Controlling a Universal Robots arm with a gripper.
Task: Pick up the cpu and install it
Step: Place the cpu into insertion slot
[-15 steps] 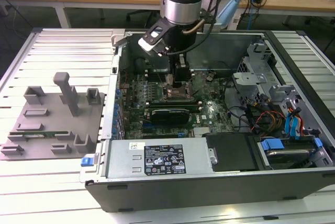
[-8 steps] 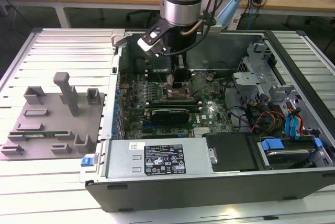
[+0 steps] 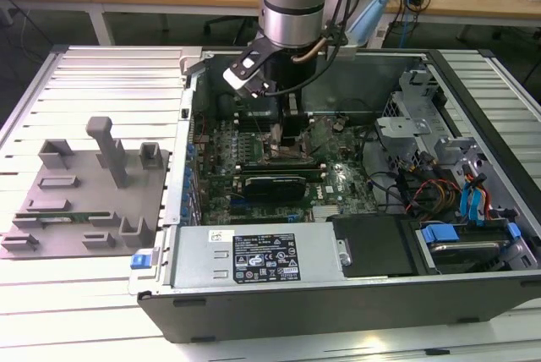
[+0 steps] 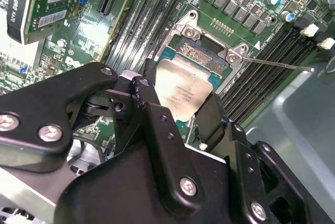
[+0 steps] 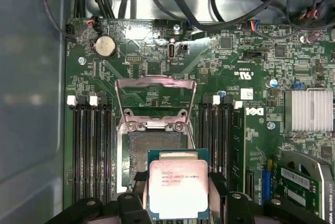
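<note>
**Tech:** Slatted desk (image 3: 76, 311) carries the open case (image 3: 254, 294). The arm (image 3: 292, 7) reaches into it, over the socket (image 5: 154, 150). Status?

**Operator:** Pick-up is complete. The end effector (image 4: 182, 110) is clamped on the cpu (image 5: 178, 190), gripping two opposite edges. The metal top shows in both wrist views.

**Tech:** Position relative to the socket?

**Operator:** The cpu hangs just above the socket. It overlaps one edge and sits off centre. Only part of the socket's contact field is uncovered.

**Tech:** Seated?

**Operator:** Judged not seated. The cpu does not lie within the socket's frame, and the load plate (image 5: 155, 96) stands raised on the socket's far side. Not yet done: alignment, seating, release, plate closure.
</note>
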